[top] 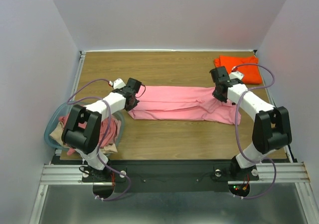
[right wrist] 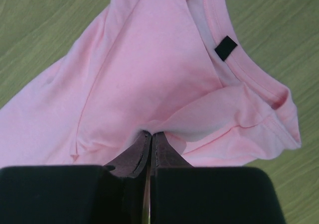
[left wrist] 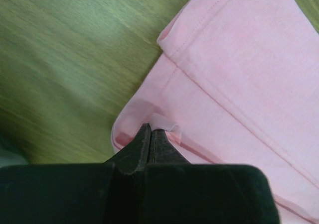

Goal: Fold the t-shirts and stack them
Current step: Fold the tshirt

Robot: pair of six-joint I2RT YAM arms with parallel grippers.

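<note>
A light pink t-shirt (top: 179, 103) lies folded lengthwise into a long band across the middle of the table. My left gripper (top: 133, 98) is shut on its left end; the left wrist view shows the jaws pinching a corner of the pink fabric (left wrist: 234, 74). My right gripper (top: 220, 92) is shut on its right end, near the collar (right wrist: 249, 69) with a black tag. A folded bright orange t-shirt (top: 240, 67) lies at the back right. Dusty rose and tan shirts (top: 108, 132) sit crumpled in the tub at the left.
A clear bluish plastic tub (top: 52, 127) stands at the near left, partly under my left arm. The wooden table (top: 169, 142) is walled at the back and sides. A metal rail (top: 164, 171) runs along the front edge.
</note>
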